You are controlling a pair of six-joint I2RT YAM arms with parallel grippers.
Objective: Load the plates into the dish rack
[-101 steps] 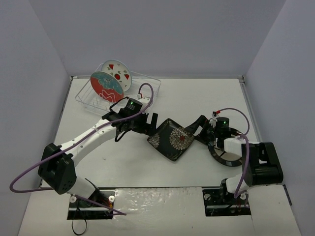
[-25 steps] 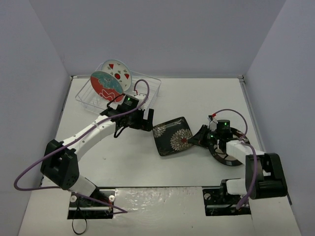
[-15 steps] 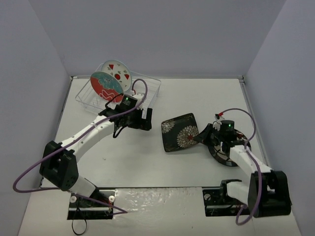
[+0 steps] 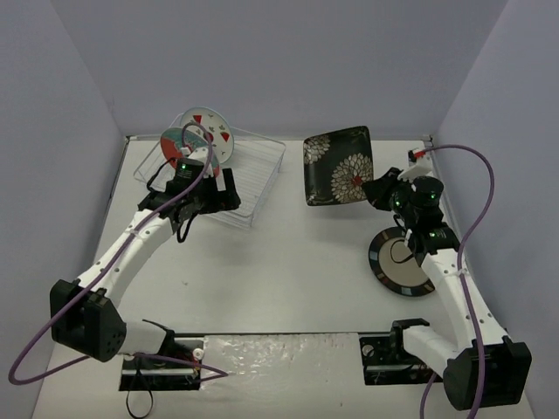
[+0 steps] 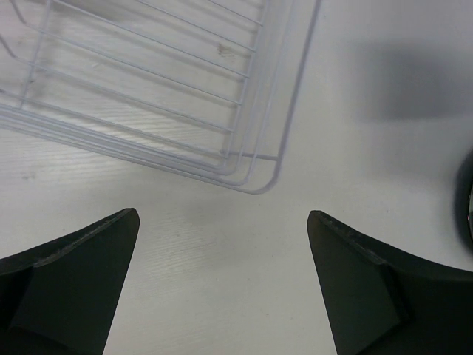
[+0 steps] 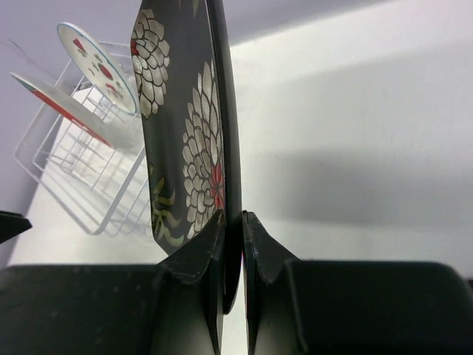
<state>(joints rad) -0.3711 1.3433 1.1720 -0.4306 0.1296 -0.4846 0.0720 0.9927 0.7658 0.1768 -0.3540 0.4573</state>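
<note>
My right gripper (image 4: pixel 377 188) is shut on the rim of the black square floral plate (image 4: pixel 339 166), which hangs upright in the air at the back, right of the dish rack. The right wrist view shows the plate's (image 6: pixel 185 133) edge pinched between the fingers of the right gripper (image 6: pixel 232 216). The clear dish rack (image 4: pixel 258 171) holds the white plate with red fruit marks (image 4: pixel 210 129) and the red plate (image 4: pixel 180 150), both standing on edge. The dark-rimmed round plate (image 4: pixel 403 262) lies flat under my right arm. My left gripper (image 4: pixel 227 192) is open and empty by the rack's near corner (image 5: pixel 251 166).
Grey walls close in the white table (image 4: pixel 288 262) on three sides. Both arm bases stand at the near edge. Purple cables loop off each arm. A dark curved edge (image 5: pixel 467 200) shows at the right border of the left wrist view.
My right arm has lifted the square plate off the table's middle and carried it back and up, turning it upright. My left arm has drawn back left to the rack, still open.
</note>
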